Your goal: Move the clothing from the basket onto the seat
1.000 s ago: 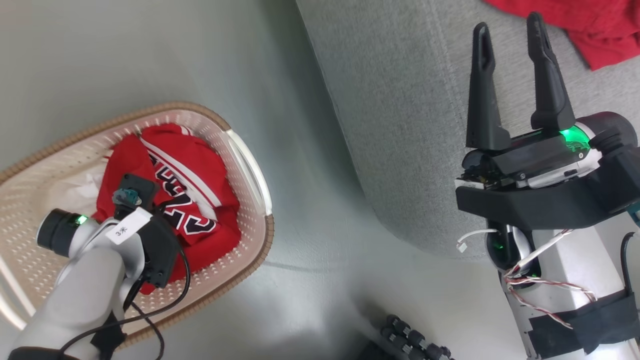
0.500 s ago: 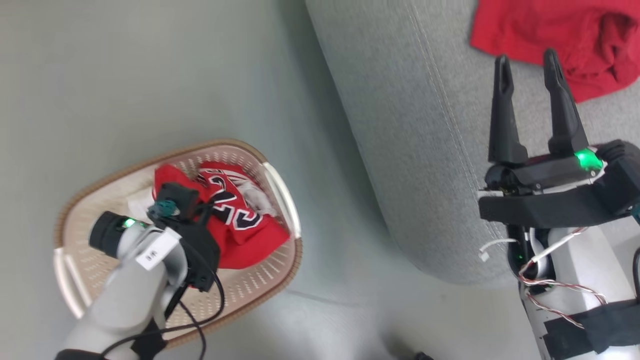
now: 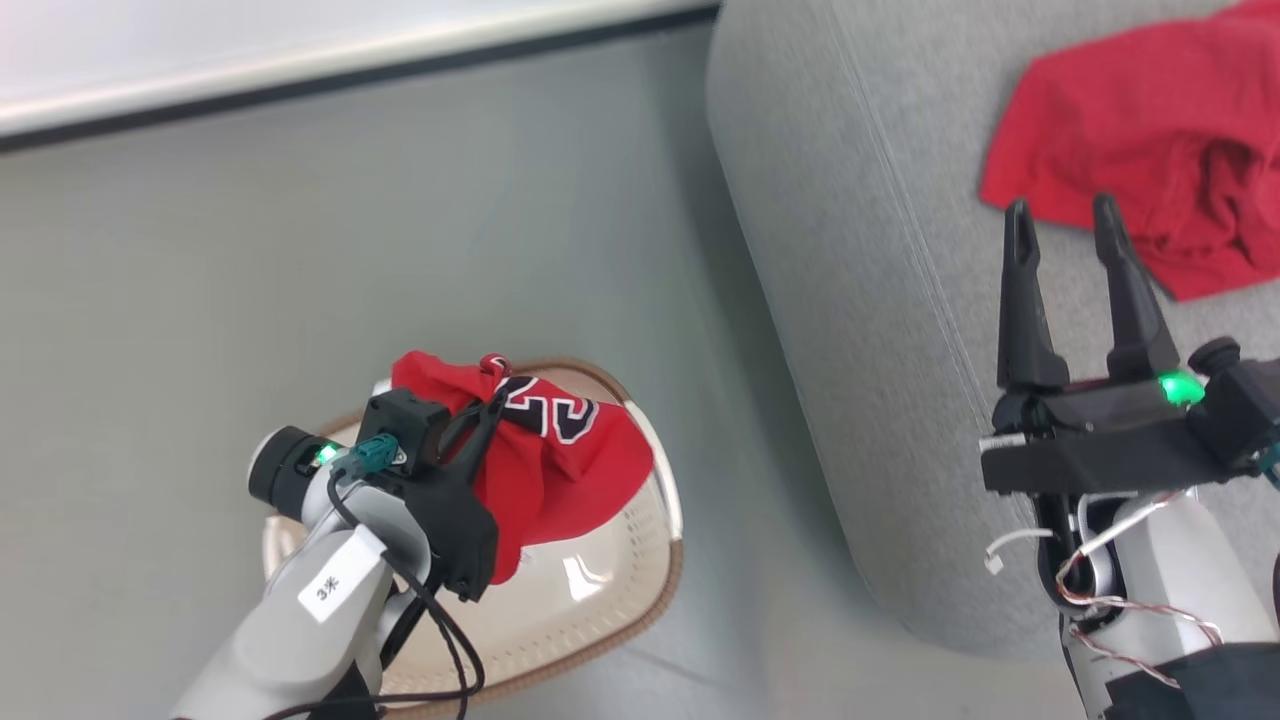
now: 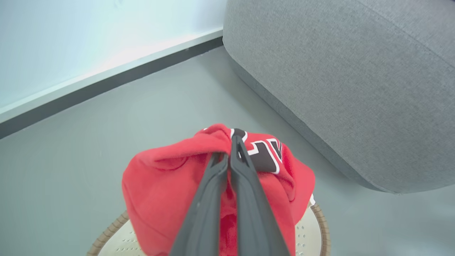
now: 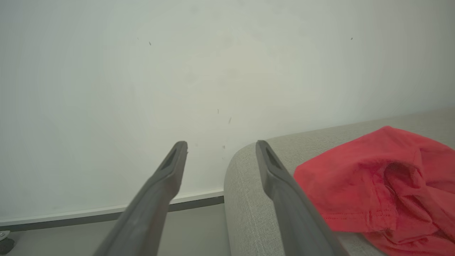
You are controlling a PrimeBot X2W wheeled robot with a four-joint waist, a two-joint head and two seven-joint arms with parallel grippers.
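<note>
**Operator:** While my left claw (image 4: 229,153) is pinched tight on a fold of the red jersey (image 4: 160,192), the loose cloth drapes down around its fingers and hangs over the basket (image 3: 668,560) directly beneath it.

**Spotter:** Is the cloth clear of the rim?

**Operator:** I cannot tell, because my own arm hides the lower hem. I judge it close to the basket, so I'd raise it well up before going sideways.

**Spotter:** Where's the seat from there?

**Operator:** The seat (image 3: 850,300) lies ahead and to the right of that claw, well apart from it across bare floor (image 3: 300,280). Its rounded edge looks higher than the basket to me. The hanging cloth has to pass above that edge, or it may drag on the fabric and slip out of the pinch.

**Spotter:** And the other arm?

**Operator:** My right claw (image 3: 1062,225) is spread apart with nothing in it, over the seat. The plain red shirt (image 3: 1130,130) lies just beyond and to the right of its tips. I'd lay the jersey beside that shirt and move slowly, since I'm gripping only a small bunch.
</note>
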